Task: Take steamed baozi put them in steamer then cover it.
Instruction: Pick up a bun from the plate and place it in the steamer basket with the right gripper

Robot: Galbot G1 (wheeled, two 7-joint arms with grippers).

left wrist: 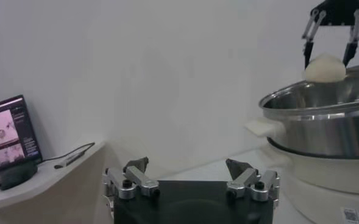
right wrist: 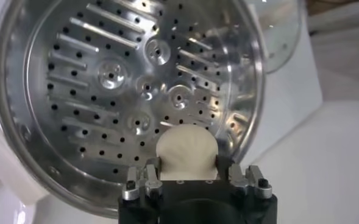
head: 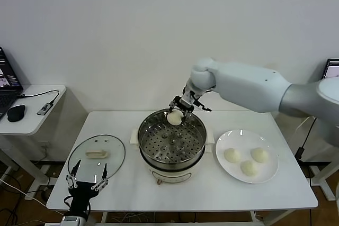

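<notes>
Right claw [head: 176, 110] grips first baozi [head: 175, 117] over the steamer's [head: 197, 152] far rim; three baozi wait on plate [head: 229, 169], cover [head: 97, 154] on desk [head: 175, 190], left claw [head: 87, 175] wide, idle.

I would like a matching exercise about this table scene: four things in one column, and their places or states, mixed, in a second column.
Things
1. round clear glass lid with cream handle
2. round shiny steel steamer basket
3. flat white plate
4. right hand

Places or states
A. holds three off-white buns
B. shut on one off-white bun above the basket's far rim
C. lies flat on the white table, near the open left hand
D. no bun on its perforated floor

Pairs: 1-C, 2-D, 3-A, 4-B
</notes>
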